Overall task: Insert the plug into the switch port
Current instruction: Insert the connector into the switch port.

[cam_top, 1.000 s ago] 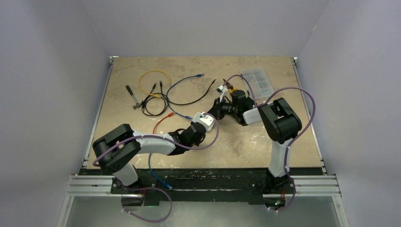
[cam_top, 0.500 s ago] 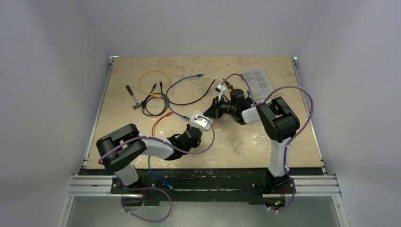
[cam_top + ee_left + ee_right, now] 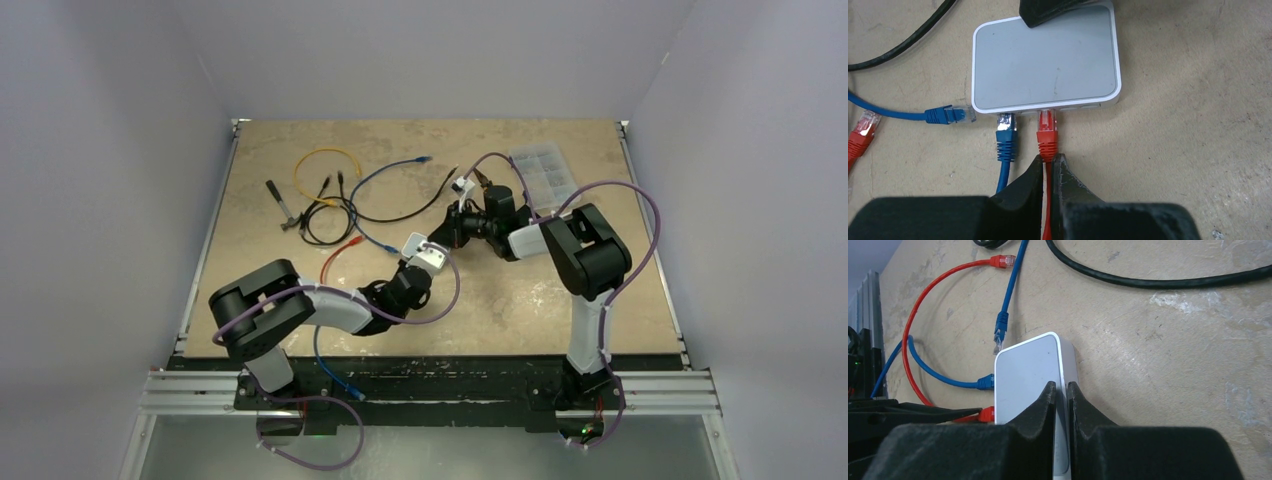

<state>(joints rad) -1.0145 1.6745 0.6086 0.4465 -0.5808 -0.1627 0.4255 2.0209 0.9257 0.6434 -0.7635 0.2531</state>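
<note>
The white switch [image 3: 1045, 65] lies flat on the table, also visible in the top view as the switch [image 3: 425, 250]. The red plug [image 3: 1047, 131] has its tip in a port on the switch's front face, to the right of a blue plug [image 3: 1006, 136] that sits in another port. My left gripper [image 3: 1049, 161] is shut on the red cable just behind the plug's boot. My right gripper [image 3: 1058, 389] is shut on the far edge of the switch [image 3: 1030, 372], with one finger over the top and one down the side.
A loose blue plug [image 3: 948, 115] lies by the switch's left corner, and the red cable's other plug [image 3: 860, 131] lies further left. A thick black cable [image 3: 1158, 282] runs behind. Yellow and black cables [image 3: 325, 160], a small hammer [image 3: 283, 207] and a clear box [image 3: 545, 170] lie at the back.
The left arm's elbow has swung right and its gripper pressed toward the switch. The switch and the right gripper shifted slightly left and back. Both grips held.
</note>
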